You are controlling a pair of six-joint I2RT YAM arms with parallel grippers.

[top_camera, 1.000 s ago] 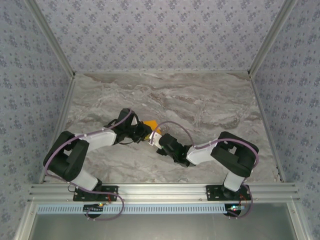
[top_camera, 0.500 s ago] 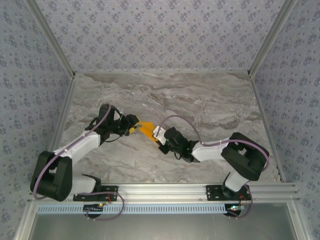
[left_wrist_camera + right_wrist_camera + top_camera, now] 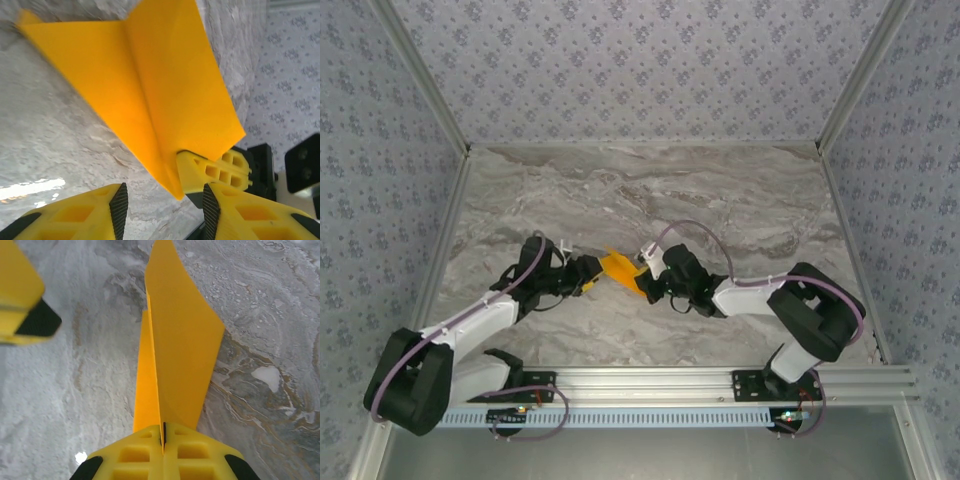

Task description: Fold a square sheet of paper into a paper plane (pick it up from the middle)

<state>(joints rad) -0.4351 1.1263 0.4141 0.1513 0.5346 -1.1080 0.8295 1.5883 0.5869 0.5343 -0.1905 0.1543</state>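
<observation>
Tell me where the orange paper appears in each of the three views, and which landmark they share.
Top external: the orange paper is at the table's centre, between the left hand and the right hand.
Left wrist: upper middle, its lower corner pinched by the right hand's yellow fingers.
Right wrist: centre, standing up from the shut right hand at the bottom edge.
Shared landmark: the grey marble table beneath the paper.

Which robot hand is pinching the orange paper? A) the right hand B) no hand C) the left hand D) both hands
A: the right hand is shut tight on the edge of the orange paper, while the left hand has its fingers apart and is not squeezing it.
</observation>
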